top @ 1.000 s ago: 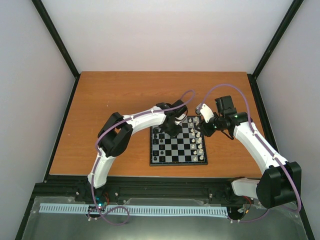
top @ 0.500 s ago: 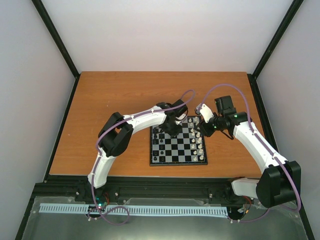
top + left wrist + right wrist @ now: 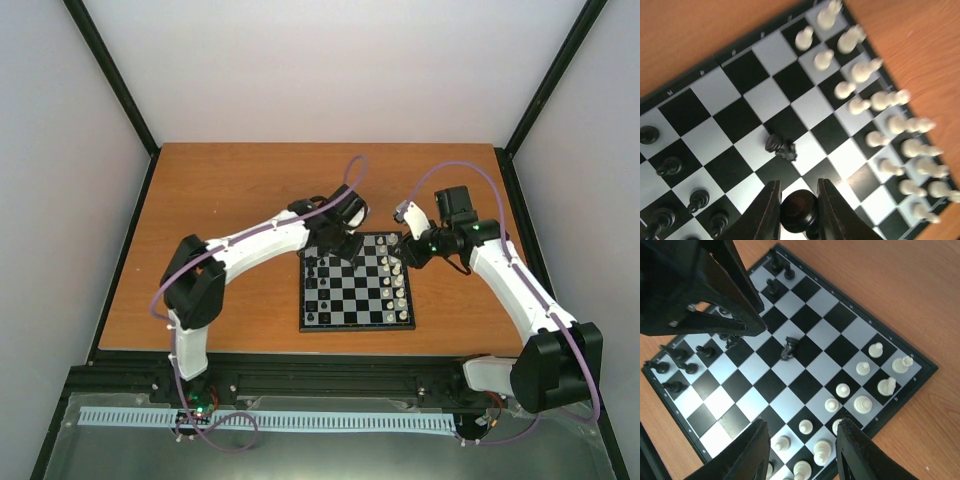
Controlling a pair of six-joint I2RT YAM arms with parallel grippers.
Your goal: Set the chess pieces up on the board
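Over small black-and-grey checkered chessboard [image 3: 824, 333], left gripper [image 3: 797, 192] clamped on tiny black chessman [image 3: 799, 215], second black chessman [image 3: 781, 146] toppled mid-board, cream chessmen [image 3: 861, 71] lined along right edge, right gripper [image 3: 802, 429] jaws apart, empty, above them

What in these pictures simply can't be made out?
Left wrist view: black piece held in the left tool, seen end-on from above between the fingers; kind unclear.
Left wrist view: white pieces at the right, blurred.
Right wrist view: the left tool covers some black-side squares of the board.
Top view: all pieces too small to name.
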